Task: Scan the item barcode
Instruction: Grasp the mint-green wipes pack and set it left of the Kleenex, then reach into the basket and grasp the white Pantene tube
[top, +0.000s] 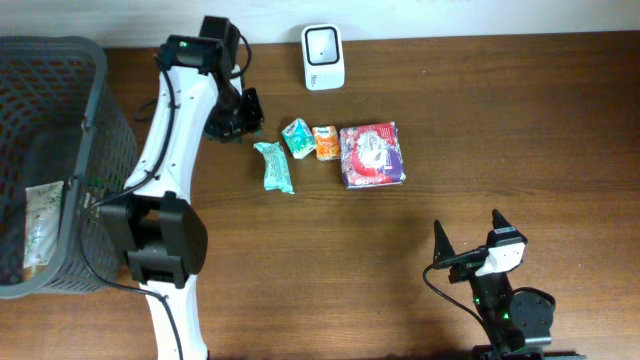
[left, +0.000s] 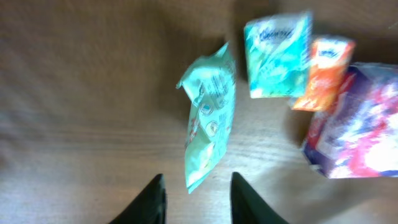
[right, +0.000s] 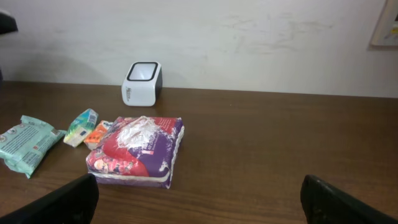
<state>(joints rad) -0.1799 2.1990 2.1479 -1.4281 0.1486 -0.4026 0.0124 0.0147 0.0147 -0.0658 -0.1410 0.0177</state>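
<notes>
Teal pack (left: 208, 118): likely soft, light, slippery film.
Hold: across the narrow middle.
Left jaws: apart, empty — pack at their 5 o'clock.
Right jaws: wide apart, empty.

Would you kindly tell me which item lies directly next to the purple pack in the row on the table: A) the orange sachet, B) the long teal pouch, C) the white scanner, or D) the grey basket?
A: in the overhead view the orange sachet lies right beside the purple pack.
</notes>
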